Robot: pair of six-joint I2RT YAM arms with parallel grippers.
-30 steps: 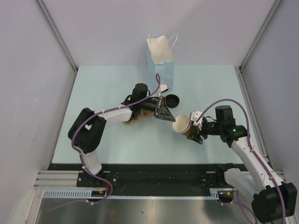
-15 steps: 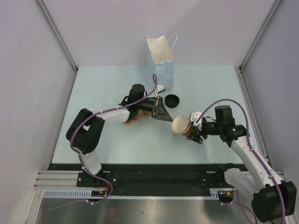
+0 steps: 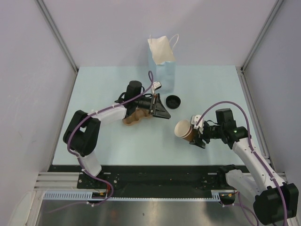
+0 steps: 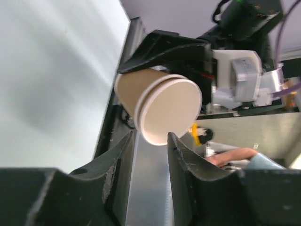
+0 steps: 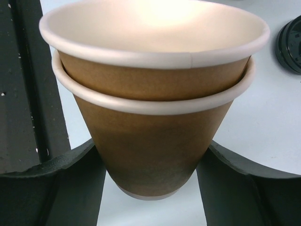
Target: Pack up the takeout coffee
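Two nested tan paper cups (image 3: 183, 129), cream inside, are held tilted on their side just above the table right of centre. My right gripper (image 3: 194, 135) is shut on their lower body, as the right wrist view shows (image 5: 151, 150) with the cups (image 5: 150, 113) between its fingers. The black lid (image 3: 173, 100) lies flat on the table near the bag's foot and shows in the right wrist view (image 5: 289, 42). My left gripper (image 3: 160, 111) is open and empty, left of the lid, pointing at the cups (image 4: 160, 110) through its fingers (image 4: 150, 141).
The tall light-blue paper bag (image 3: 162, 66) with white handles stands open at the back centre. The brown pulp carrier (image 3: 136, 117) lies under the left arm's wrist. Grey walls close in the table on three sides.
My left gripper has drawn back to the left and away from the cups, uncovering more of the carrier. My right gripper with the cups has shifted slightly toward the near edge.
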